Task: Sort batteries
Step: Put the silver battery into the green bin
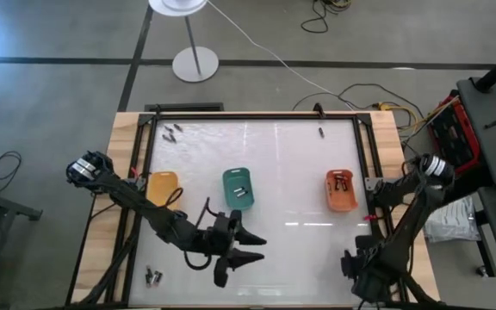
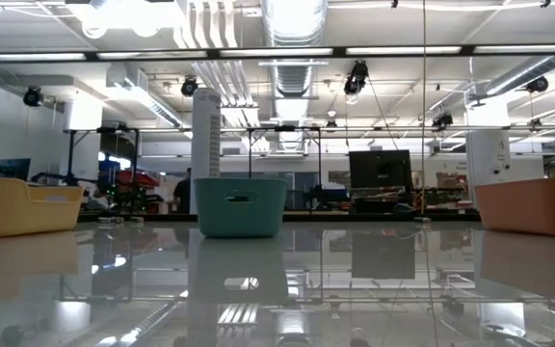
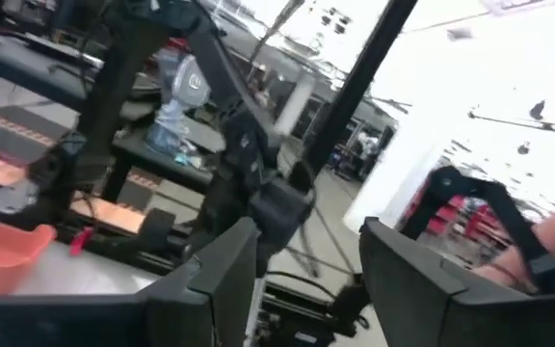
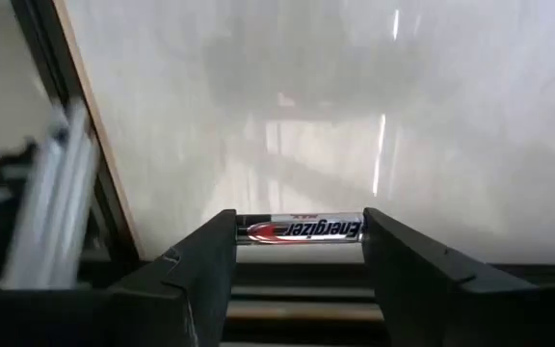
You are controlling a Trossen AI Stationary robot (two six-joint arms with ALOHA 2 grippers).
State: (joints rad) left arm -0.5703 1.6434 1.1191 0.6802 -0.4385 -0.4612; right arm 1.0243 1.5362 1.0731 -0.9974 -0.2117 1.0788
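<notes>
My right gripper [image 4: 299,253] is shut on a silver, black and red battery [image 4: 302,229] over the table's near right part [image 1: 351,263]. My left gripper [image 1: 246,248] is open and empty near the table's front middle, in front of the green tray [image 1: 238,188]. The green tray holds batteries [image 1: 241,191], and so does the orange tray [image 1: 341,189]. The yellow tray [image 1: 162,188] stands at the left. Loose batteries lie at the far left [image 1: 170,132], at the far right and at the near left [image 1: 153,276]. My right gripper pinches the battery between its two fingers. One finger is at each end of the battery [image 4: 244,229], so it spans the gap lengthwise. The fingers slant down toward the table. The battery lies level between them; I cannot tell whether it is clear of the table.
The table has a glossy white top inside a dark frame [image 1: 364,164] with wooden edges. My right arm [image 3: 258,183] shows in the left wrist view beyond the open fingers. Free surface lies between the green and orange trays.
</notes>
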